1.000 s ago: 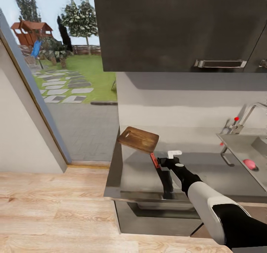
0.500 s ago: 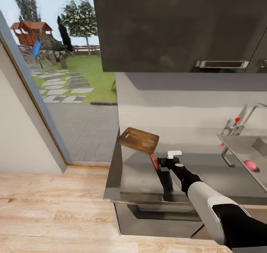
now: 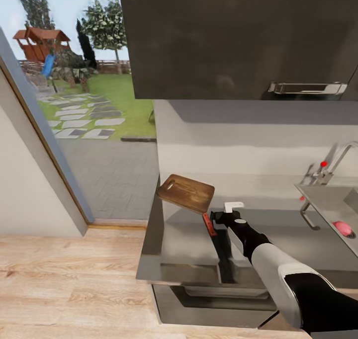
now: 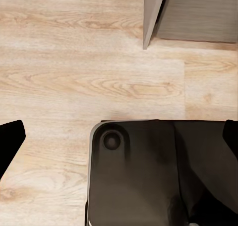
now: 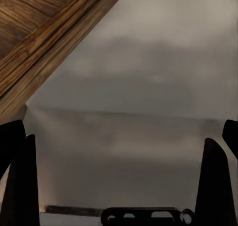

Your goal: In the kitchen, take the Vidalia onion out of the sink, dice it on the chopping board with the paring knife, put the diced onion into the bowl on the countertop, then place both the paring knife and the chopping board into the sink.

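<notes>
The dark brown chopping board [image 3: 186, 193] lies on the grey countertop [image 3: 278, 234] at its left end, and its corner [image 5: 44, 42] also appears in the right wrist view. The paring knife's orange-red handle [image 3: 209, 224] rests just off the board's near corner. A dark strip that looks like the blade runs toward the front edge. My right gripper [image 3: 217, 215] [image 5: 119, 151] hovers beside the handle, open and holding nothing. The pinkish Vidalia onion [image 3: 342, 226] sits in the sink [image 3: 323, 195] at the far right. My left gripper [image 4: 121, 136] hangs open over the floor. The bowl is out of view.
Dark wall cabinets [image 3: 233, 36] hang low over the counter. The chrome tap [image 3: 334, 161] with red knob stands behind the sink. A glass door [image 3: 74, 120] to the garden is at the left. Wooden floor [image 3: 64, 279] lies before the counter, and my dark base [image 4: 144, 181] is below.
The camera has moved a little, shifting the sink and cabinets rightward in the picture. My right arm, the knife and the board keep their places.
</notes>
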